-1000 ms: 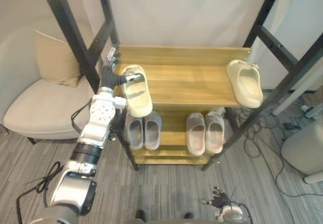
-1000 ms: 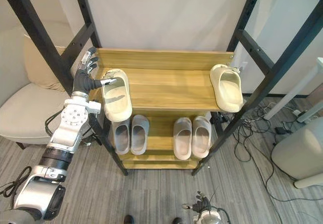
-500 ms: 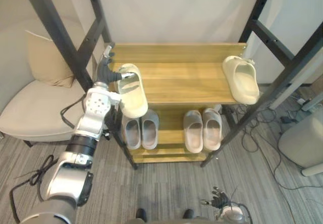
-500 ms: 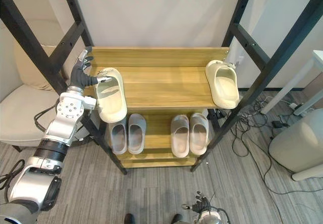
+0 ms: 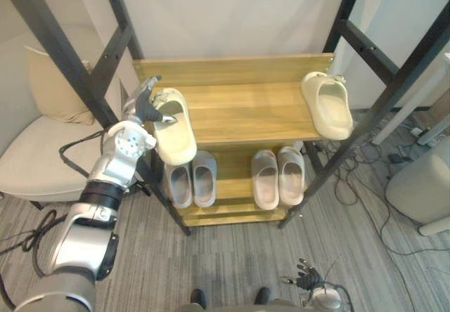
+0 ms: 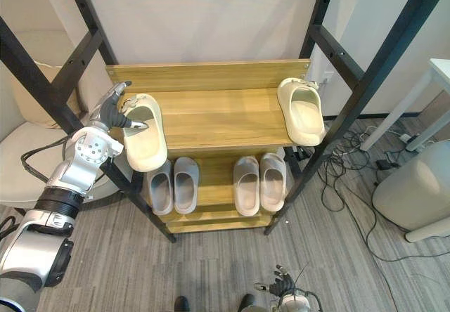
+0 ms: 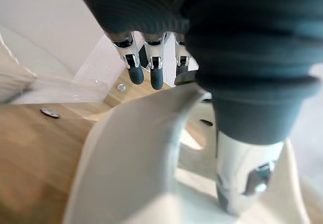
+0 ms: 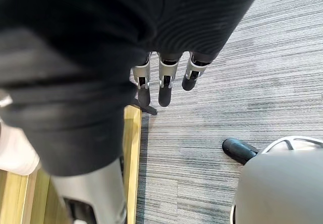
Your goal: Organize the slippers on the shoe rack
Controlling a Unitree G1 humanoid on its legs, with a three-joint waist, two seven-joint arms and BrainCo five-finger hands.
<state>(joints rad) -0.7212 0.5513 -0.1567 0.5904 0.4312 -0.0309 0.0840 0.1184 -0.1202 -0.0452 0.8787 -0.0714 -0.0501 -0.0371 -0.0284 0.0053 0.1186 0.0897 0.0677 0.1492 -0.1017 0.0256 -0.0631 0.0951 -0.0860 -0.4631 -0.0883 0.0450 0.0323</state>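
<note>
Cream foam slipper at the left end of the shoe rack's top shelf, heel hanging past the front edge. Its mate lies at the far right end, well apart.

- The whole view has shifted over the last second, so the camera moved, not the rack. Against the shelf boards the left slipper sits where it did, with the same overhang.
- Left hand stays at the slipper's opening. The thumb reaches down inside. The fingers are straight and just clear of the strap, so contact but no closed grip. They look a little more splayed toward the rack post than a second ago.
- Right hand hangs low over the grey floor, fingers loose and holding nothing.
- Lower shelf: two grey pairs, each already side by side.
- A pale armchair stands left of the rack.

Reading: no real progress in this interval, and the cream pair is still split. The thumb inside suits dragging or nudging the slipper along the shelf toward its mate. The overhang is the risk, since a pull toward the front could tip it off.
</note>
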